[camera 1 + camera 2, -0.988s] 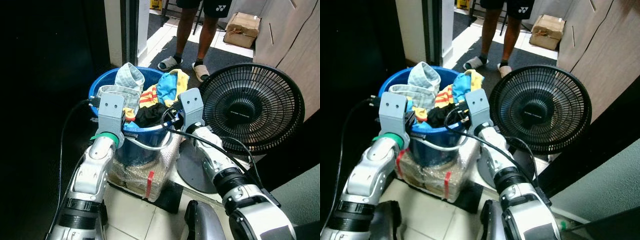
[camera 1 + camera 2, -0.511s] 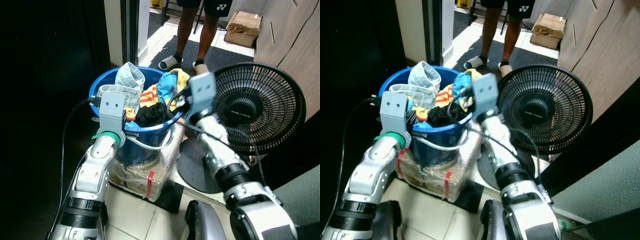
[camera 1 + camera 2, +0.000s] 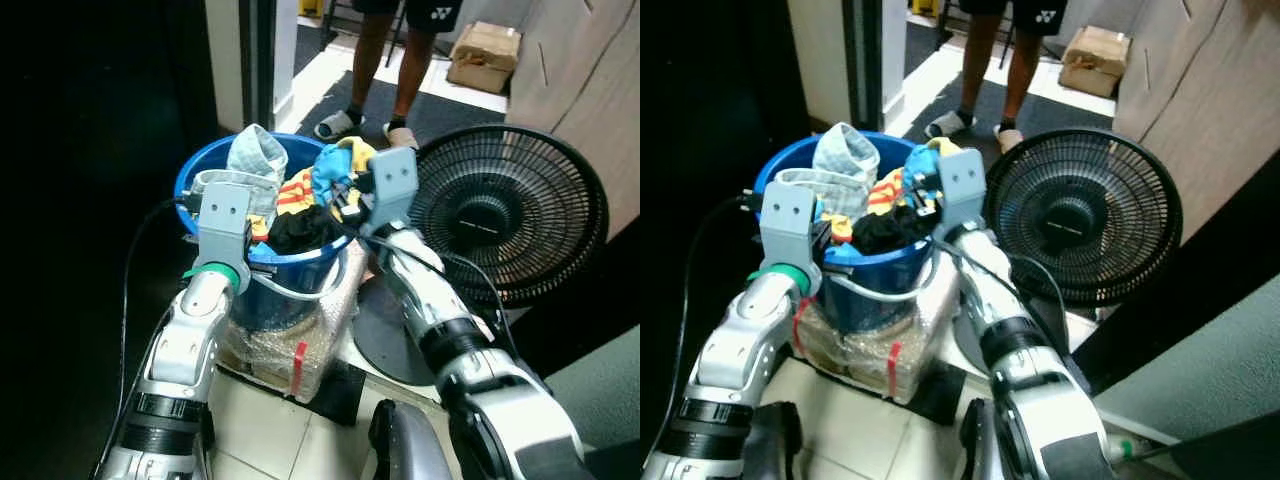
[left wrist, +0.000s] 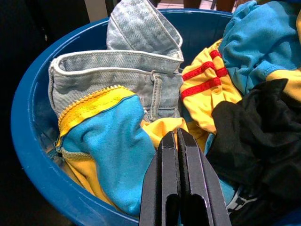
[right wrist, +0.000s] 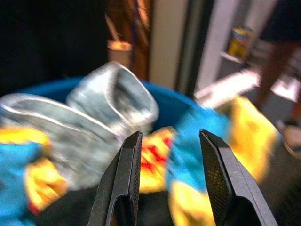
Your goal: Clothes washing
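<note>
left gripper: my left gripper [image 4: 177, 141] has its fingers pressed together with nothing between them, tips just above the turquoise-and-yellow garment [image 4: 110, 141] at the near rim.
tub: round blue plastic tub [image 3: 192, 178] heaped with laundry, standing on a bubble-wrapped block [image 3: 290, 345] on the tiled floor.
denim: pale grey-blue denim piece [image 4: 127, 70], folded waistband standing up on the tub's left side. Looks the heaviest and stiffest item; I'd take the waistband edge, thick enough to bite.
yellow shirt: yellow cloth with red stripes [image 4: 202, 92] mid-pile. Thin, limp, will drape; take a bunched fold.
black cloth: black garment [image 4: 254, 127] at the near right, soft and crumpled, probably tangled under its neighbours. Expect drag.
right gripper: my right gripper [image 5: 169, 165] is spread wide and empty, over the tub's right side, aimed across the pile; that view is blurred.
fan: black round-grille floor fan [image 3: 505, 215] just right of the tub, close to my right arm. Snag risk.
person: bare legs in sandals [image 3: 395, 80] beyond the tub.
</note>
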{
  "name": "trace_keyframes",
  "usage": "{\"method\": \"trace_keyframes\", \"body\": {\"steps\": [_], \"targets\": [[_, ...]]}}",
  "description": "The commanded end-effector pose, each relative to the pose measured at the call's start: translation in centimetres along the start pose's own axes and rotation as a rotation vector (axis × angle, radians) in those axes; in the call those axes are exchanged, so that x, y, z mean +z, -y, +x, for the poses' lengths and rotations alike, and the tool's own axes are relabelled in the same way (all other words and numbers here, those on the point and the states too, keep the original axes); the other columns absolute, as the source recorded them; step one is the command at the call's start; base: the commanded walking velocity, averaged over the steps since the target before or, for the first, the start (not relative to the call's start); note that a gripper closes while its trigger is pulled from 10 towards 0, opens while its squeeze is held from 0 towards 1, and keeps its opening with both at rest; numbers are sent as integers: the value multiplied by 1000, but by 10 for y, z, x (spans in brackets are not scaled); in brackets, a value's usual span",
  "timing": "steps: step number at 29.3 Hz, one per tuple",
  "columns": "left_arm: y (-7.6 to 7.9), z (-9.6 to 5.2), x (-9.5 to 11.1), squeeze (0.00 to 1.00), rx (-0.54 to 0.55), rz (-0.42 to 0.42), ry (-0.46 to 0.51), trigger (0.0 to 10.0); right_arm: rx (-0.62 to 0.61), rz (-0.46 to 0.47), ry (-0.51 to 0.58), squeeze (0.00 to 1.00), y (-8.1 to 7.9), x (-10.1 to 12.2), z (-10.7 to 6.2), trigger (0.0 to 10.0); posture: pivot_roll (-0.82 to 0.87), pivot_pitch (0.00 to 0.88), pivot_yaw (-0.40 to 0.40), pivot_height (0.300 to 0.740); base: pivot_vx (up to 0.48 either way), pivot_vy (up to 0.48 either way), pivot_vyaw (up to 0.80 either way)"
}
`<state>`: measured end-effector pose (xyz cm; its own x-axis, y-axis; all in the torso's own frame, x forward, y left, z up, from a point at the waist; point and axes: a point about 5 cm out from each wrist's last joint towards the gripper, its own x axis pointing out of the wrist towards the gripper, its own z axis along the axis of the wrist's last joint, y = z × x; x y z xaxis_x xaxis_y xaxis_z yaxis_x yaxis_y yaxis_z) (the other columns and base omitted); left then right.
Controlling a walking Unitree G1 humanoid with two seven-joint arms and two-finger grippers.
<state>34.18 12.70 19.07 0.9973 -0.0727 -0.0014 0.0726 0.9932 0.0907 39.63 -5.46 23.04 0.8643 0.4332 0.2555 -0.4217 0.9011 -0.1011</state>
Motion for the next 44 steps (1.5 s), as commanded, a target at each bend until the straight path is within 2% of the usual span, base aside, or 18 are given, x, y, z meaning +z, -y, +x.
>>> {"method": "trace_keyframes", "body": {"steps": [1,3,4,5,7,8,11,15,18,19,20,21,22,32,39,40,41,44], "targets": [[2,-2,-27,0,-1,2,-124,10000,46,15,-19,0,-10,1,5,10000,202,145,-95,491,0,0,0],[1,-4,-27,0,9,0,-123,10000,116,-28,-118,0,-30,-4,13,10000,212,153,-108,491,0,0,0],[1,-4,-27,0,9,0,-123,10000,116,-28,-118,0,-30,-4,13,10000,212,153,-108,491,0,0,0],[0,-5,-28,0,17,-2,-124,10000,130,-53,-175,0,-31,-11,11,10000,213,155,-112,491,0,0,0],[-1,-7,-30,0,27,-6,-127,10000,149,-85,-286,0,-27,-25,7,10000,213,158,-118,491,0,0,0],[-1,-7,-30,0,27,-6,-127,10000,149,-85,-286,0,-27,-25,7,10000,213,158,-118,491,0,0,0],[0,-8,-32,0,29,-9,-132,10000,186,-92,-402,0,-18,-38,0,10000,201,158,-124,491,0,0,0],[2,-7,-32,0,26,-14,-133,10000,211,-96,-412,0,-14,-39,-3,10000,182,153,-128,491,0,0,0],[5,-5,-32,0,18,-18,-130,10000,177,-120,-443,0,2,-43,-8,10000,161,146,-126,491,0,0,0],[6,-4,-31,0,11,-19,-129,10000,151,-131,-470,435,11,-47,-12,10000,143,140,-117,491,0,0,0],[8,-3,-31,0,3,-19,-127,10000,128,-139,-498,941,18,-50,-16,10000,143,140,-117,491,0,0,0],[8,-3,-31,0,3,-19,-127,10000,128,-139,-498,941,18,-50,-16,10000,143,140,-117,491,0,0,0],[10,-2,-30,0,-8,-18,-126,10000,104,-147,-534,1000,26,-55,-21,10000,134,135,-107,491,0,0,0],[13,1,-28,0,-29,-11,-123,10000,145,-151,-581,1000,24,-60,-24,10000,138,139,-86,491,0,0,0],[13,0,-29,0,-32,-7,-125,10000,174,-183,-552,1000,21,-54,-19,10000,143,148,-85,491,0,0,0],[12,-1,-30,0,-30,-5,-130,10000,187,-179,-512,1000,15,-45,-11,10000,154,162,-85,491,0,0,0],[12,-1,-30,0,-30,-5,-130,10000,187,-179,-512,1000,15,-45,-11,10000,154,162,-85,491,0,0,0],[10,-5,-32,0,-17,-1,-140,10000,227,-164,-412,1000,-4,-21,7,10000,174,181,-91,491,0,0,0]]}}
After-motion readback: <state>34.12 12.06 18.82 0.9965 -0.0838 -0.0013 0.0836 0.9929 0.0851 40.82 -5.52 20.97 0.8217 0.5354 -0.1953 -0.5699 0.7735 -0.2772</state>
